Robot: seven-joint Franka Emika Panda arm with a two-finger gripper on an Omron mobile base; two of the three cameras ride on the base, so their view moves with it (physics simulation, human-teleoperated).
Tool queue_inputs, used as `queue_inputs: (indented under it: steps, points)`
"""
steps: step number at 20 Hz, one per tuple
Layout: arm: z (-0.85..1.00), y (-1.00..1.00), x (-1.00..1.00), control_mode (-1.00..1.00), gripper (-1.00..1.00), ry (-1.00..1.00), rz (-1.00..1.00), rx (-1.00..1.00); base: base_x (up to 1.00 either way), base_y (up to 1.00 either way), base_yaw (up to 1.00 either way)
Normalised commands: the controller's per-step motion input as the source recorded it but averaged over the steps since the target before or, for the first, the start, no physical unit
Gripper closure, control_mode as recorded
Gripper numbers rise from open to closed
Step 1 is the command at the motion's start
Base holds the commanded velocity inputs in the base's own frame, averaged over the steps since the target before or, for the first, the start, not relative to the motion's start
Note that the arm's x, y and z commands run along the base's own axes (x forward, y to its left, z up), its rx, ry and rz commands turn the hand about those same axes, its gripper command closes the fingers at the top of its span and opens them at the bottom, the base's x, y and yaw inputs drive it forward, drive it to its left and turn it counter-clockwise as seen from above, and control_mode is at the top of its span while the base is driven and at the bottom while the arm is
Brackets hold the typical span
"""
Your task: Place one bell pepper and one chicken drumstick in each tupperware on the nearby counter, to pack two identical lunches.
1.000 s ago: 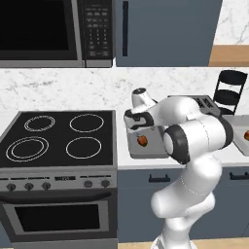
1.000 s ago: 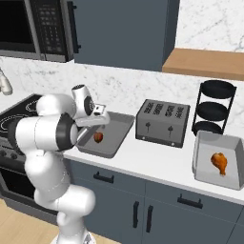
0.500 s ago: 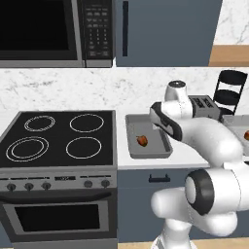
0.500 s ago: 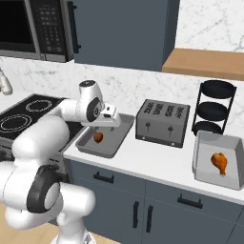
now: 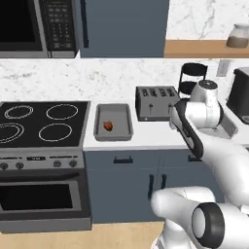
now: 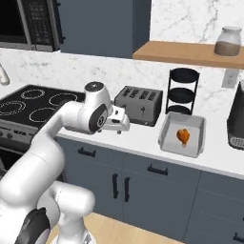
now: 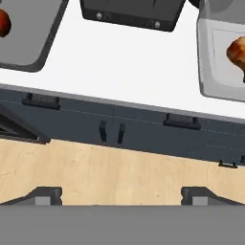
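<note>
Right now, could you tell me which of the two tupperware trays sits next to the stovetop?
The tupperware left of the toaster, holding a small reddish-brown item; the other tupperware lies beyond the toaster's far side.

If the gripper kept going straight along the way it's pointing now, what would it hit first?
Nothing close. The open gripper looks down past the counter edge; in the hand view the wooden floor lies between the fingertips, so probably the floor before the cabinet doors, though depth is uncertain.
</note>
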Motion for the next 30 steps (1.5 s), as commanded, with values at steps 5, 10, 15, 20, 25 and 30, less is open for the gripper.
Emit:
queue_inputs:
  steps: [5,10,15,20,25,30]
  points:
    - [0.0,0.0,0.0,1.0,-1.0,0.0,0.0,0.0,-1.0,-1.0,0.0]
    - [0.0,0.0,0.0,1.0,-1.0,0.0,0.0,0.0,-1.0,-1.0,-0.01]
    - [0.0,0.0,0.0,1.0,-1.0,0.0,0.0,0.0,-0.99,-1.0,-0.14]
    - [0.0,0.0,0.0,1.0,-1.0,0.0,0.0,0.0,-0.04,-1.0,-0.45]
    - [0.0,0.0,0.0,1.0,-1.0,0.0,0.0,0.0,0.7,-1.0,-0.41]
    - [0.0,0.0,0.0,1.0,-1.0,0.0,0.0,0.0,1.0,-1.0,-0.23]
